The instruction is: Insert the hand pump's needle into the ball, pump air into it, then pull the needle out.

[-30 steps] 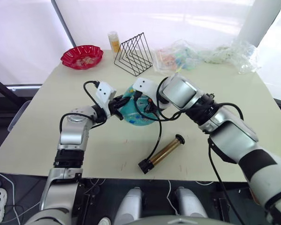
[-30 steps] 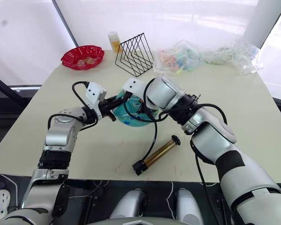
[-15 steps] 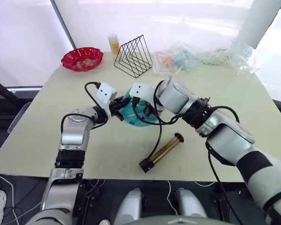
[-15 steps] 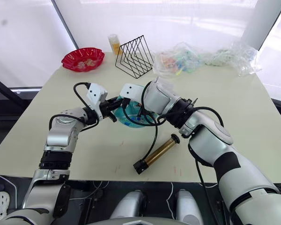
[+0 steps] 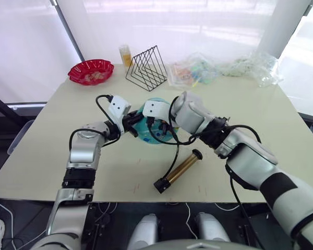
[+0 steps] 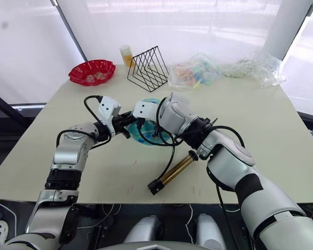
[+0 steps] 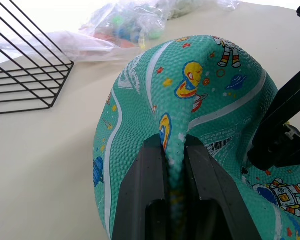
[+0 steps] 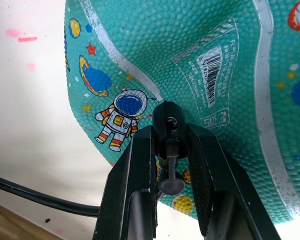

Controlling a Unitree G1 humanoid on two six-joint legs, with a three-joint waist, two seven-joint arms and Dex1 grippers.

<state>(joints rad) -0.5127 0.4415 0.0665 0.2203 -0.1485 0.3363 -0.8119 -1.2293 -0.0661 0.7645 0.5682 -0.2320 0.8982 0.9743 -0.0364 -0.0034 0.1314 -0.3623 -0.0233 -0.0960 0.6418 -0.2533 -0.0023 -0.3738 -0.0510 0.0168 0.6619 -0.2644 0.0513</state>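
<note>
- Two grippers on the job: left gripper (image 7: 174, 172) is clamped on a pinched fold of the ball (image 7: 190, 115); right gripper (image 8: 168, 165) is closed around the hose's black end fitting (image 8: 167, 117), pressed against the ball's skin.
- The ball sits mid-table (image 5: 36, 156), between the two grippers, visibly limp and creased, so it looks under-inflated.
- The needle itself is hidden by the fitting; can't tell whether it is in the valve or just at the surface.
- The hand pump (image 5: 180, 170) lies flat on the table, near the front edge, apart from the ball, hose (image 5: 173, 156) trailing up to the right gripper. Nobody is on the T-handle.
- Progress, my read: insertion under way or just finished; pumping and needle pull-out both left.
- Versus a second ago: ball and left gripper haven't moved, right gripper sits slightly lower; pump unmoved.
</note>
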